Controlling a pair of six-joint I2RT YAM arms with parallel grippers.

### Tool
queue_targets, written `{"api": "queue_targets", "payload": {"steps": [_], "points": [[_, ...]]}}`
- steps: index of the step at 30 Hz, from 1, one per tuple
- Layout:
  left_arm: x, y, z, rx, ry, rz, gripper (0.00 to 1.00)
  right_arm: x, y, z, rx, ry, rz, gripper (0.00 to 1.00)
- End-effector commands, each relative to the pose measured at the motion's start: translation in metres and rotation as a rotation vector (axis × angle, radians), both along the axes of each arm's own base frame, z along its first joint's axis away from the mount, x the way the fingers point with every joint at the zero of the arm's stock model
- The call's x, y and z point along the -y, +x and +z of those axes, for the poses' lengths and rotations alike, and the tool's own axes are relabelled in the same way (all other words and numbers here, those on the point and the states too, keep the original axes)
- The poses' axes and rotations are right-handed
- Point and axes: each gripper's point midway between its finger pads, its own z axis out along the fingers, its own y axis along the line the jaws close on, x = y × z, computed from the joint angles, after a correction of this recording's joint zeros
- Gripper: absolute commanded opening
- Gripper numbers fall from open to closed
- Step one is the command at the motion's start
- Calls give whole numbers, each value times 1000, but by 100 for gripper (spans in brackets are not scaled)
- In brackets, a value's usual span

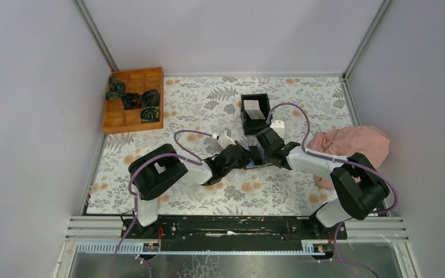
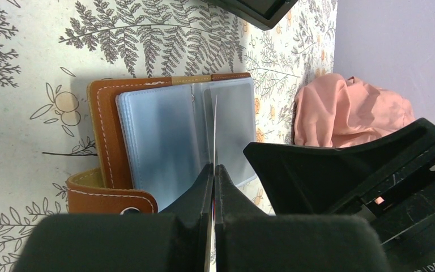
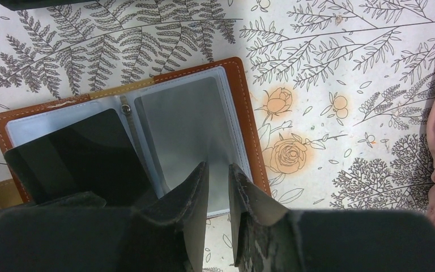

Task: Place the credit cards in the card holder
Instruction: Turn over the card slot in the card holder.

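Card holder lies open and flat on the bench at centre of the top view, just below the black box. Brown leather rim shows round the edge, clear plastic sleeve pages face up, snap tab at lower left in the left wrist view. Left fingers are pressed together on one credit card, held edge-on to that camera. It shows there only as a thin pale line standing upright over the fold between the two sleeve pages; cannot tell whether its far edge touches a sleeve or sits in a pocket. Right fingers are parted by a narrow gap with nothing between them, tips over the lower part of the right-hand sleeve page in the right wrist view; contact with the plastic cannot be confirmed. Both sets of fingers sit close together over the card holder, the card in the left one covering most of the left page in the right wrist view. More credit cards stand stacked in the black box. Pink cloth is bunched at right of the bench, orange compartment tray at upper left, both well apart from the card holder
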Motion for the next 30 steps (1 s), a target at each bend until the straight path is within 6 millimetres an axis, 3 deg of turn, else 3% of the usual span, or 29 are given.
{"api": "queue_targets", "payload": {"steps": [1, 15, 30], "points": [[1, 0, -8, 6, 4, 9, 0, -7, 14, 11, 51, 40, -17, 26], [5, 5, -12, -8, -28, 8, 0, -1, 12, -6, -10, 83, -39, 25], [-1, 6, -11, -49, -182, 14, 0, 5, 8, -24, -61, 102, -57, 25]]}}
